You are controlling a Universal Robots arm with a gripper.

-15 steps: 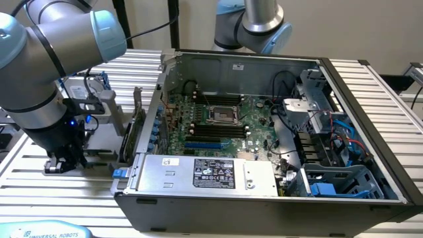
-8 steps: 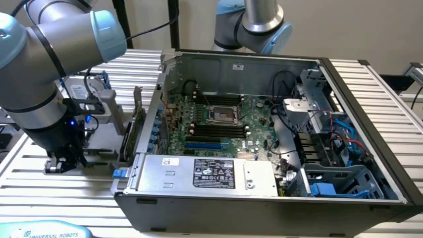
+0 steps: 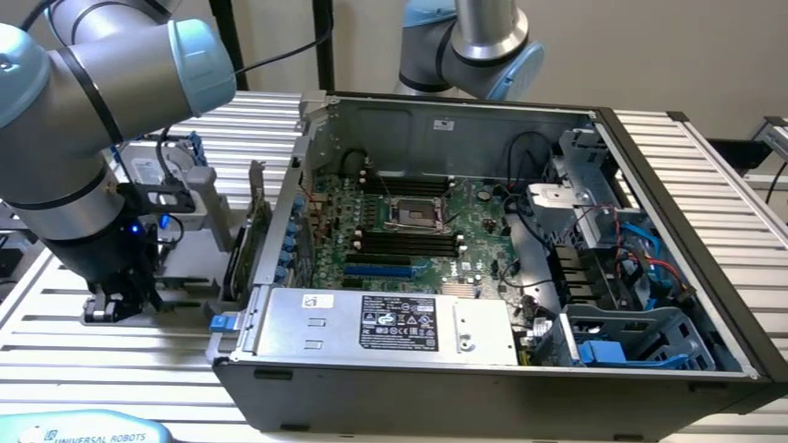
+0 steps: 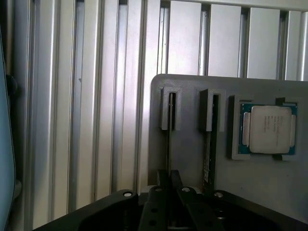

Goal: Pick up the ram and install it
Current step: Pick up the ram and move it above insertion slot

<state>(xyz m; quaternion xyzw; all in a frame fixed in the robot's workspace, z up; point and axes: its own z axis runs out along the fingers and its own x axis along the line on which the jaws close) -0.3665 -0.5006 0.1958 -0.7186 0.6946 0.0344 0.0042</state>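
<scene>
Running under everything is a ribbed alu counter point(image 3: 111, 369): pale silver slats w/ dark grooves btwn them. Behind it is a plain beige wall point(image 3: 689, 55). Mid-counter sits an open PC case point(image 3: 493, 392), w/ a green mobo point(image 3: 474, 217) exposed and a silver PSU point(image 3: 382, 323) along the near edge. A second arm point(image 3: 481, 46) rises behind the case. On the exterior view's left, beside the case, the working arm reaches straight down, claw point(image 3: 117, 303) at a grey holder point(image 3: 185, 272) lying on the counter.

In the wrist view the grey holder point(image 4: 187, 159) has two narrow slots side by side plus a square pocket w/ a CPU point(image 4: 267, 129), silver lid on a green board. The ram point(image 4: 169, 139) stands on edge in the slot farther from the CPU, so it reads only as a thin dark line; board colour & chips can't be made out from this angle. A second stick point(image 4: 208, 144) stands in the next slot, nearer the CPU, showing a dark greenish edge. The claw point(image 4: 169, 182) is clenched on the ram, its black fingers point(image 4: 162, 183) pinched in close on either side of the stick's edge. The ram sits in its slot.
</scene>
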